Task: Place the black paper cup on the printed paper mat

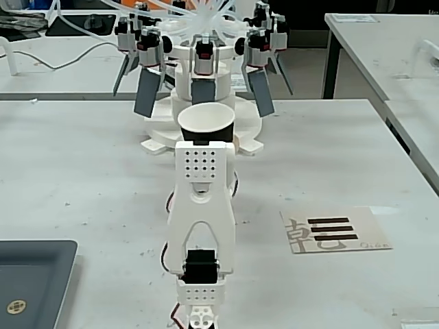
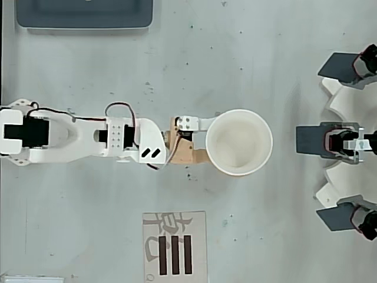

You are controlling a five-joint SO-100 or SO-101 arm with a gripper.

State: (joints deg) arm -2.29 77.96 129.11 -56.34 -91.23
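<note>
The black paper cup [image 1: 206, 123] stands upright straight ahead of the arm in the fixed view, its white inside showing and its lower part hidden behind the arm. From overhead the cup [image 2: 238, 142] is a white circle at centre right. My gripper [image 2: 209, 139] is shut on the cup's left side, one white finger [image 2: 197, 122] and one wood-coloured finger [image 2: 191, 156] against its wall. The printed paper mat [image 2: 175, 246] lies flat, bare, at the bottom of the overhead view, apart from the cup. In the fixed view the mat [image 1: 336, 229] is to the arm's right.
A white machine [image 1: 206, 75] with several grey paddles stands just beyond the cup; in the overhead view the machine [image 2: 347, 141] fills the right edge. A dark grey tray [image 1: 34, 281] sits at the near left; in the overhead view the tray [image 2: 85, 13] is at the top left.
</note>
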